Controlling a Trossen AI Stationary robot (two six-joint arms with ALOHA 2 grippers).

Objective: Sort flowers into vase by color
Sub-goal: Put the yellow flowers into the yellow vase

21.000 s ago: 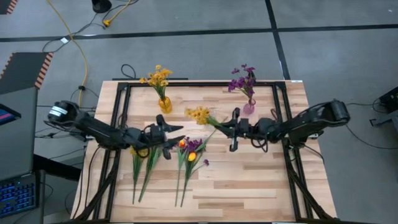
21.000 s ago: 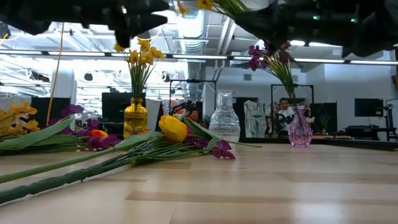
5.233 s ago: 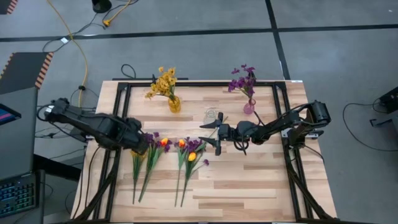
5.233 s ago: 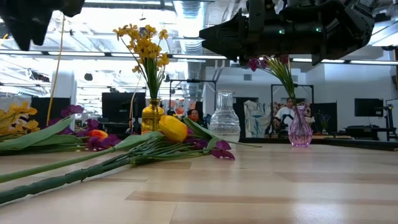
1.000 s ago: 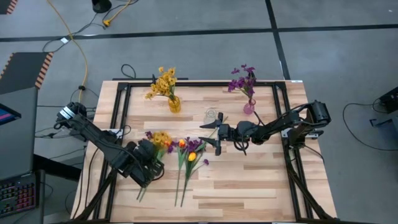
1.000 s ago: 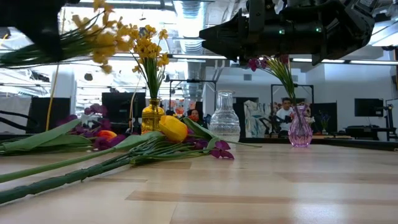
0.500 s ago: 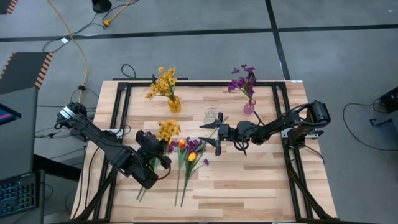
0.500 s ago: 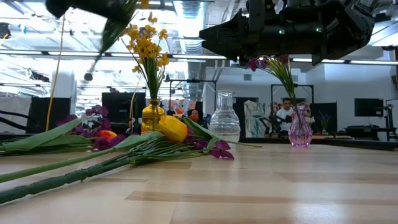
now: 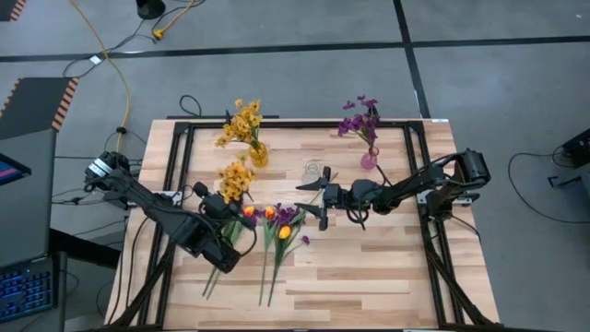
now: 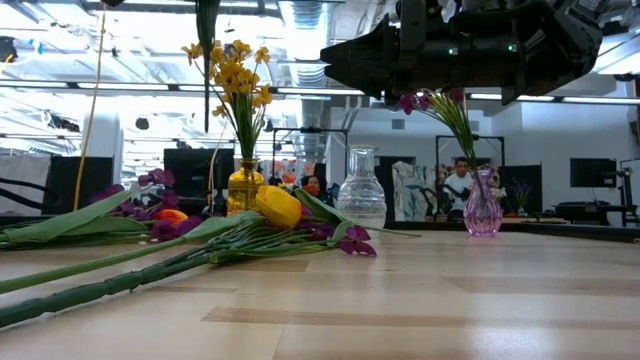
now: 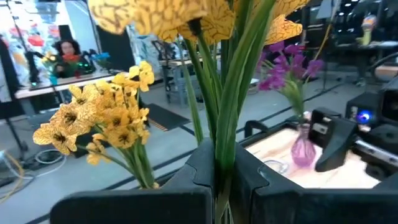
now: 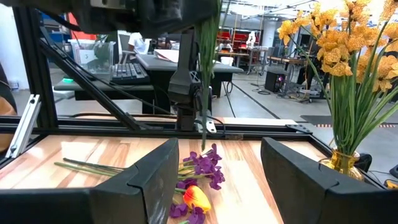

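Pale wooden planks make up the bench, framed in black rail on a grey workshop floor. At its far edge stand an amber glass vase holding fluffy yellow flowers, a clear empty glass vase and a pink glass vase holding purple blooms, so part of the sorting looks done.

The left gripper has its jaws clenched on the green stem of a fluffy yellow flower cluster, lifted off the bench, with the head just ahead of the jaws and near the amber vase. Judging by colour, this stem belongs there.

The right gripper waits with jaws released and empty, the clear vase just beyond them.

Still lying flat between the two sets of jaws are loose stems with orange-yellow tulip buds and purple blooms; these remain to be sorted, tulips presumably into the clear vase
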